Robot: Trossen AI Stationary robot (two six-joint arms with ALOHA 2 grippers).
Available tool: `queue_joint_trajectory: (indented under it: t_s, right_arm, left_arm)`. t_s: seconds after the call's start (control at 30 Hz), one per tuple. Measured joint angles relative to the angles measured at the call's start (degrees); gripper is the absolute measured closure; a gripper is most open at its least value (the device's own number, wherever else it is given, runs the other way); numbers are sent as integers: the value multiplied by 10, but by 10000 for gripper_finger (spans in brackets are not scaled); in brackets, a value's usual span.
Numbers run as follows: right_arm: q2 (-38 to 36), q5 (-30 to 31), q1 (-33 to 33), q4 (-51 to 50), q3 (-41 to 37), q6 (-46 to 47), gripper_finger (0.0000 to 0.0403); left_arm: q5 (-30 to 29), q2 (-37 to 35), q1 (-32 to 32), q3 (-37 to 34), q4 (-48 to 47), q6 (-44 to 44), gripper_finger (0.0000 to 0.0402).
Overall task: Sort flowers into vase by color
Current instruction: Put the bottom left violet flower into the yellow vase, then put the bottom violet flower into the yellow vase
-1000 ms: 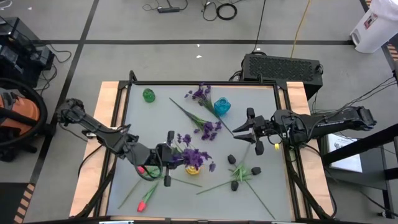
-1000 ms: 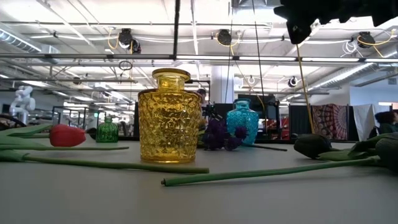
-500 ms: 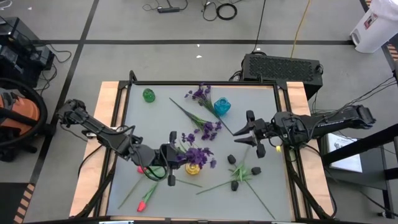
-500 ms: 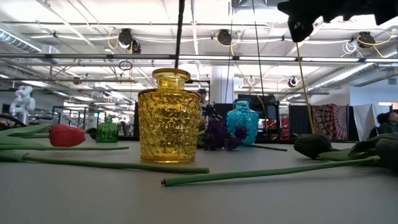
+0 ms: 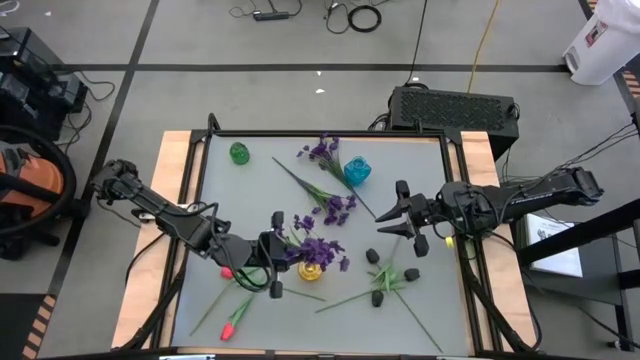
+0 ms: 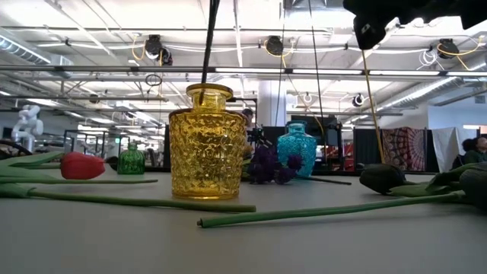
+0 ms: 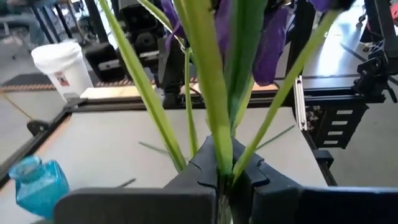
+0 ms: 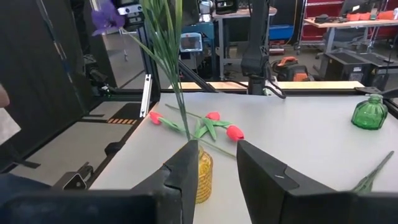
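Observation:
My left gripper is shut on a purple spray just above the yellow glass vase, which stands on its base near the table's front. The spray's stem slants down into the vase's mouth. My right gripper is open and empty, raised over the table's right half, higher than the vase and farther back. Red tulips lie at the front left. Black-headed blooms lie at the front right. My left gripper pinches the spray's bundle of green stems between its two shut fingers, below the purple blooms. The fingers come level from the table's left and lie across the stems. The spray stands nearly upright, its lower stem reaching down into the yellow vase.
A blue vase and a green vase stand at the back. Two more purple sprays lie on the table behind the yellow vase. Long green stems lie across the front.
My left gripper has come down a little with the purple spray, over the yellow vase. The spray's stem has tipped and come down into the vase's mouth.

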Motion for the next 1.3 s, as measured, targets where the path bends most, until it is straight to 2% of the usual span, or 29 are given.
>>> queue_joint_trajectory:
  t_s: [0.3, 0.63, 0.93, 1.3]
  right_arm:
    - [0, 0, 0, -2, 0, 0, 300]
    - [0, 0, 0, -2, 0, 0, 300]
    - [0, 0, 0, -2, 0, 0, 300]
    - [0, 0, 0, -3, 0, 0, 300]
  left_arm:
    - [-12, 0, 9, 0, -36, -53, 339]
    - [-13, 0, 12, 0, -99, -101, 249]
    - [17, 0, 11, 0, -206, -182, 242]
    - [53, 0, 10, 0, -307, -195, 242]
